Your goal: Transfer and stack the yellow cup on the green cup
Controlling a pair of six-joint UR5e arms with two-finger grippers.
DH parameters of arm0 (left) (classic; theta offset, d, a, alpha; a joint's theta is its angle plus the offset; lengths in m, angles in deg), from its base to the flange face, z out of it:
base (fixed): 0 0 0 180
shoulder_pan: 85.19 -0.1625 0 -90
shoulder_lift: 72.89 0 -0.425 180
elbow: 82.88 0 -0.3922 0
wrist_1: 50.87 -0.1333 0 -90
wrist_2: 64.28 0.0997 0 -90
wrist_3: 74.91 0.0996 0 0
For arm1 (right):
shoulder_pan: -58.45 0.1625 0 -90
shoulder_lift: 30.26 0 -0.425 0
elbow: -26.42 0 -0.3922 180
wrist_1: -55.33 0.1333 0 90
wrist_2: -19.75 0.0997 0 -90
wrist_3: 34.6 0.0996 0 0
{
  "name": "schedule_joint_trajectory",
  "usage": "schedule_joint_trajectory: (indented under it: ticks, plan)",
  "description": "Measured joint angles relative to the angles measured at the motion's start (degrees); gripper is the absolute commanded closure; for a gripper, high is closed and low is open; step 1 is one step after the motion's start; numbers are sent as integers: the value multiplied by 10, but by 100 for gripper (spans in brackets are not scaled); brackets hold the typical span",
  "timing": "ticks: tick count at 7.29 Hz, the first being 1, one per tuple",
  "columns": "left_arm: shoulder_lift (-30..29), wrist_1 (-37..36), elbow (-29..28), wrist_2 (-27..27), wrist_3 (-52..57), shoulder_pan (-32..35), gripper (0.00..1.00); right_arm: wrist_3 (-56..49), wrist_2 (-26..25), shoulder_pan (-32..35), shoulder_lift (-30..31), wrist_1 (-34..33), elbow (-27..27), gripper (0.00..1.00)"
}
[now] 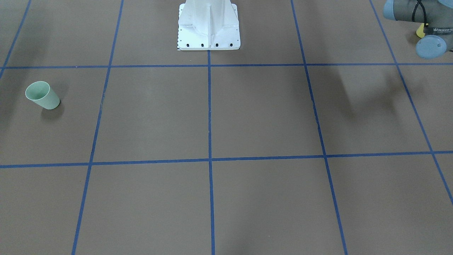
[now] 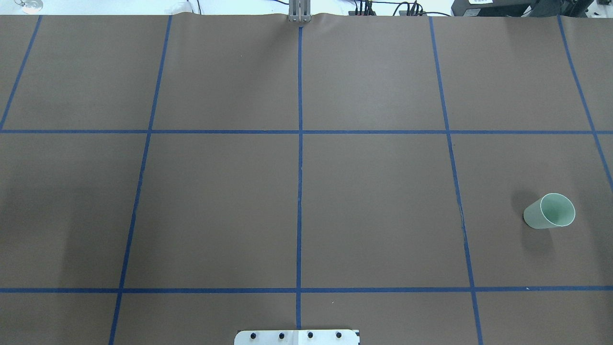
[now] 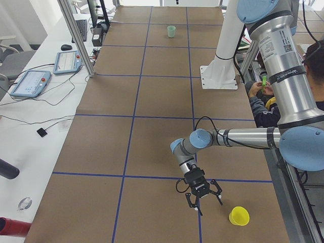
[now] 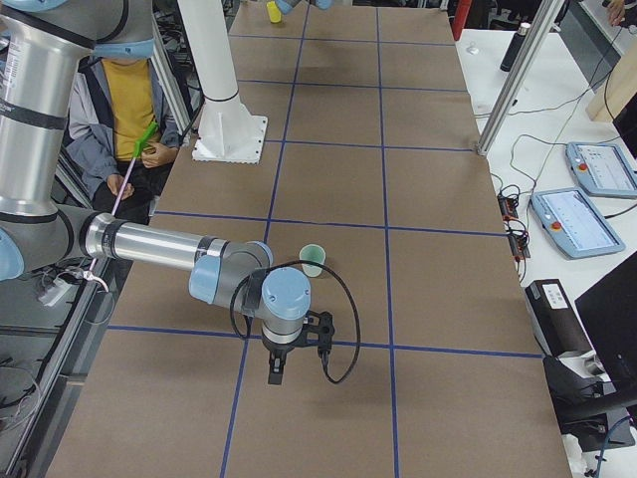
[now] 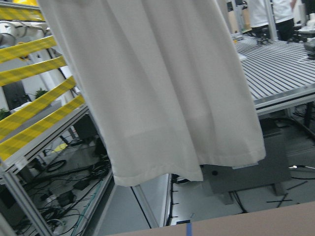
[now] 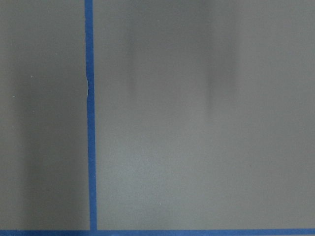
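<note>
The yellow cup (image 3: 239, 216) stands upright near the table's corner at my left end. A sliver of it shows behind the left arm in the front-facing view (image 1: 420, 31), and it also shows in the exterior right view (image 4: 273, 12). The left gripper (image 3: 202, 196) hangs over the table just beside the cup and apart from it; it is open. The green cup (image 1: 42, 95) stands alone at my right end, also in the overhead view (image 2: 550, 211). The right gripper (image 4: 279, 370) points down over the table a short way from the green cup (image 4: 313, 260); it is open.
The white robot pedestal (image 1: 208, 28) stands at the table's middle rear edge. Blue tape lines (image 2: 299, 191) grid the brown table. A seated person (image 4: 119, 129) is beside the robot's side of the table. Tablets (image 3: 30, 81) and posts stand on the side bench.
</note>
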Motion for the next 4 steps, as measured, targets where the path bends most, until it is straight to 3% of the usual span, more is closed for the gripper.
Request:
schedule_joint_trajectory:
  ticks: [4]
  plan:
    - [-13, -39, -58, -160, -123, -54, 0, 0, 0, 0, -4, 1, -2, 0]
